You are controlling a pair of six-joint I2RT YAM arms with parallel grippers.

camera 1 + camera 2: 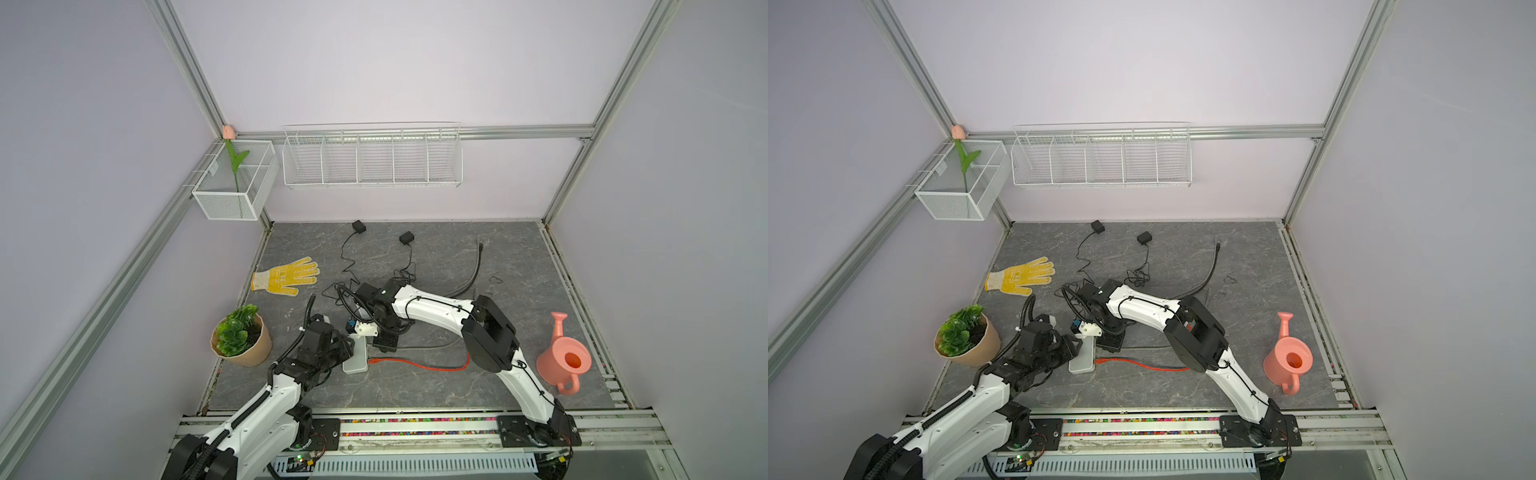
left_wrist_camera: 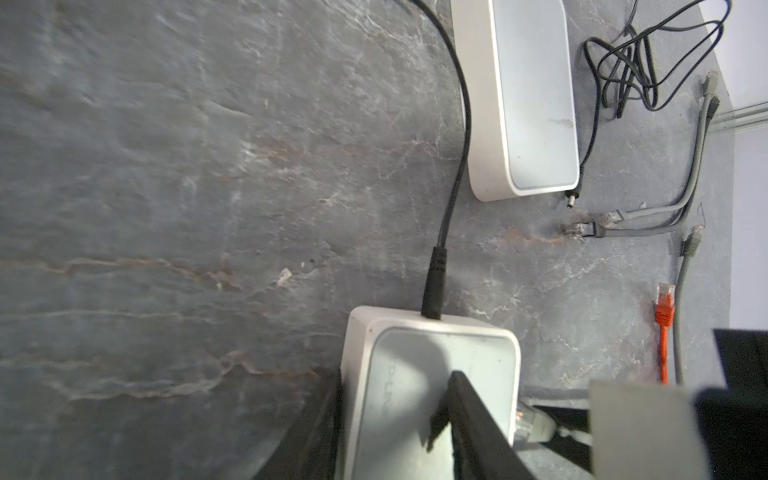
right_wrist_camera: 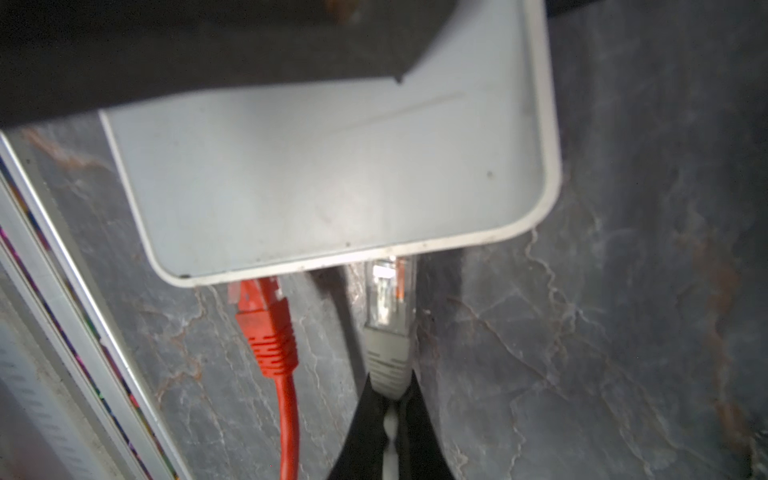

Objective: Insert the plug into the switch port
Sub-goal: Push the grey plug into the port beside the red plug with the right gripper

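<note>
Hold: left gripper squeezes flat white plastic switch box so it cannot slide | right gripper pinches grey cable plug, tip at box edge, aimed in

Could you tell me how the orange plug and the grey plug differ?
The grey plug is pinched in the right gripper; the orange plug is ungripped. The grey plug has a grey boot and cable, the orange plug an orange one. Both point at the same edge of the white switch.
</note>
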